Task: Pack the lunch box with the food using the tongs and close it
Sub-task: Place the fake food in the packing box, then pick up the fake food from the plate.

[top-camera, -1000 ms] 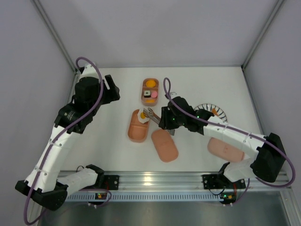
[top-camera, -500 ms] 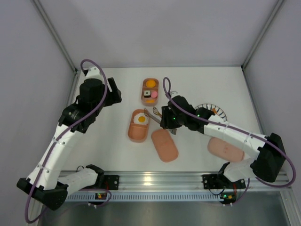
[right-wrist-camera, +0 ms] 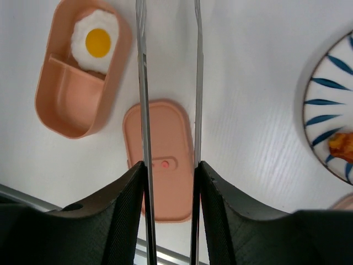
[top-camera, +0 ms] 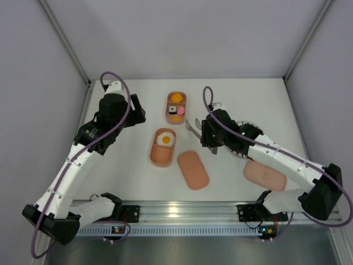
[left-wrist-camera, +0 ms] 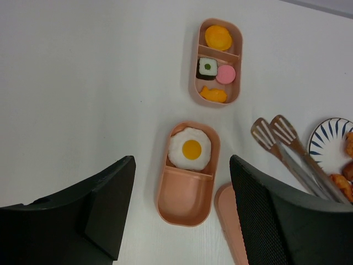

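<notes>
**Tongs** (right-wrist-camera: 142, 83): slim metal pair, grasped by the right jaws, which press on the outside of both arms. The arms stand apart and nothing shows between them. In the overhead view the long axis runs from near-right to far-left, and the tips hang over bare table (top-camera: 138, 165) between the trays and the plate.

**Unpacked food** (left-wrist-camera: 343, 185): brown-orange pieces on the striped plate (right-wrist-camera: 325, 94). They lie to the right of the tongs, away from where the tips point, so the next pick probably calls for swinging the tips rightward. The right arm is by far the nearer one.

**Lunch box, far tray** (top-camera: 176, 107): holds an orange round piece, a sushi roll, a pink piece and a small orange bit.

**Lunch box, near tray** (top-camera: 163, 147): fried egg (left-wrist-camera: 189, 148) in the far compartment; the near compartment is empty.

**Lids**: one (top-camera: 193, 170) lies just near-right of the near tray. The other (top-camera: 265, 175) lies at near right, beside the right arm.

**Left jaws**: released and empty, at far left, well apart from the plate.

**Obstruction**: from overhead, the right arm itself covers part of the plate. The plate's rim is the likely snag.
</notes>
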